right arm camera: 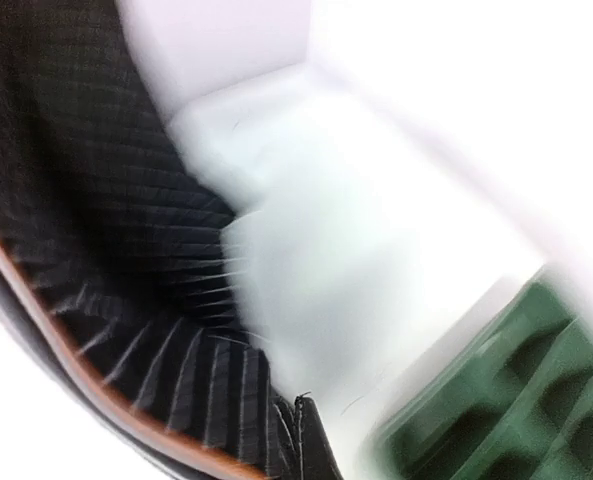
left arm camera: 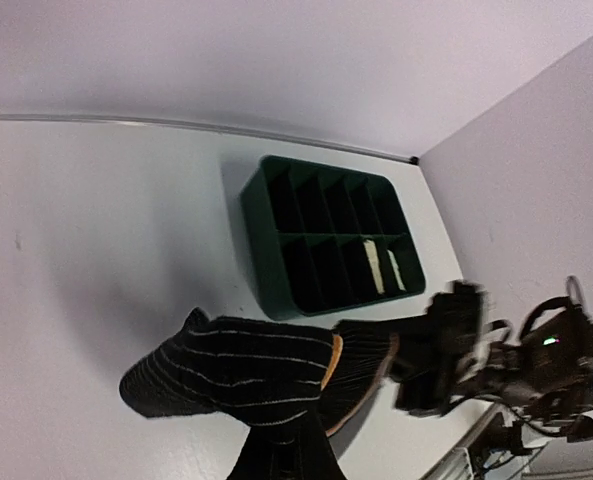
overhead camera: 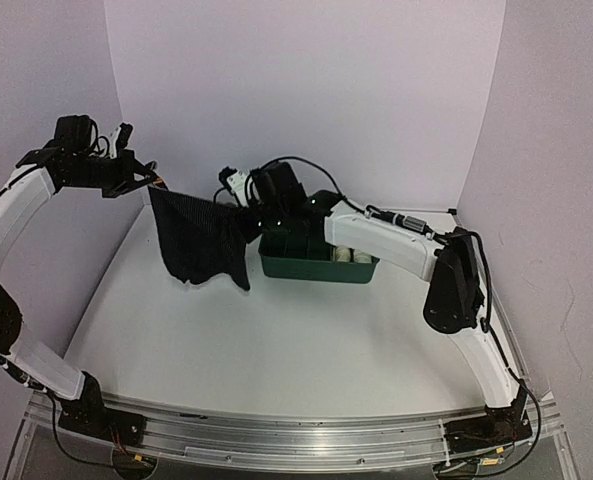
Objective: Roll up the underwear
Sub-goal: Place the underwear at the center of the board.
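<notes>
The black underwear (overhead camera: pixel 201 240) with thin pale stripes and an orange-edged waistband hangs stretched in the air between my two grippers, above the table left of the green tray (overhead camera: pixel 316 270). My left gripper (overhead camera: pixel 154 183) is shut on its left top corner. My right gripper (overhead camera: pixel 244 208) is shut on its right top corner. The garment fills the lower left wrist view (left arm camera: pixel 226 375), with my left gripper (left arm camera: pixel 281 465) pinching it. The right wrist view, blurred, shows the garment (right arm camera: pixel 106 250) in my right gripper (right arm camera: pixel 306 440). Two cream rolls (overhead camera: pixel 351 255) lie in tray compartments.
The green tray has several compartments and stands at the back centre, also in the left wrist view (left arm camera: pixel 261 240) and right wrist view (right arm camera: pixel 456 430). White walls close the back and both sides. The right arm (overhead camera: pixel 396 240) reaches over the tray.
</notes>
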Tool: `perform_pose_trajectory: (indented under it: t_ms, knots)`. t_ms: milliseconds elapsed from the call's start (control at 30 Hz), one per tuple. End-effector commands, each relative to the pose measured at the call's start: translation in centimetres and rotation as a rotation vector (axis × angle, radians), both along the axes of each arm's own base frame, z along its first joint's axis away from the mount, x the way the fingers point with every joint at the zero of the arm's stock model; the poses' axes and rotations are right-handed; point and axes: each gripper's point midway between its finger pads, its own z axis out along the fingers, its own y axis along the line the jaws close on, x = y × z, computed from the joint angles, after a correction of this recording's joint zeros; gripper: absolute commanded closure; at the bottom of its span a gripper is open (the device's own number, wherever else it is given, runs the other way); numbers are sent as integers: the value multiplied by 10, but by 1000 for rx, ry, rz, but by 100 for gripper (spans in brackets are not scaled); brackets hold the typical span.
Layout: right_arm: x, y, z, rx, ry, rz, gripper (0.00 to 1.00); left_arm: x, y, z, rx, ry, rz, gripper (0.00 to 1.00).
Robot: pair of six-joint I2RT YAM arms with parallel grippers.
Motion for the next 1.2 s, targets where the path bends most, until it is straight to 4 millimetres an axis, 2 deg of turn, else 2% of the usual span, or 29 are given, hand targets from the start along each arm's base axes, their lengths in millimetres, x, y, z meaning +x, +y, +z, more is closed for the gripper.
perform_pose_trajectory:
  t_ms: [0,67,133,233,333,367,400,433,500,567,667,733,767,800,867,900,933,1033,1167]
  knots:
    - [20,-16,80,-50,-210,24,100,28,39,65,34,-180,68,100]
    - [19,-21,87,-74,-240,25,100,26,43,70,45,-193,68,100]
    - [15,-26,75,-126,-235,35,100,17,41,54,55,-165,48,100]
    - [-10,-28,25,-261,-198,114,100,-11,39,-21,83,17,6,100]
    - [-55,-22,-38,-447,-196,241,100,-49,41,-98,181,164,-73,100]
    - [-70,-19,-53,-491,-199,269,100,-62,42,-120,224,198,-113,100]
    - [-85,-17,-66,-531,-200,296,100,-75,43,-138,266,227,-156,100]
    - [-102,-19,-82,-567,-186,325,100,-81,47,-146,321,231,-187,100]
    - [-137,-18,-96,-591,-173,382,100,-93,51,-152,403,220,-271,100]
    - [-168,-24,-116,-641,-171,442,100,-122,47,-174,419,298,-404,99]
    - [-202,-29,-135,-700,-181,497,100,-182,50,-225,425,513,-597,85]
    - [-220,-32,-149,-718,-157,528,100,-224,52,-247,430,582,-730,76]
    - [-228,-33,-154,-724,-149,541,100,-239,52,-252,434,575,-787,76]
    - [-235,-34,-158,-737,-153,555,100,-240,49,-245,430,506,-833,72]
    - [-247,-38,-163,-763,-167,576,100,-244,42,-226,440,358,-908,47]
    - [-252,-41,-164,-771,-169,583,100,-245,43,-221,474,294,-930,40]
    - [-254,-45,-165,-774,-165,584,100,-247,46,-221,513,248,-959,36]
    - [-259,-60,-166,-790,-153,592,100,-252,52,-222,598,154,-1041,34]
    - [-268,-82,-173,-830,-151,646,100,-234,35,-204,528,32,-1033,39]
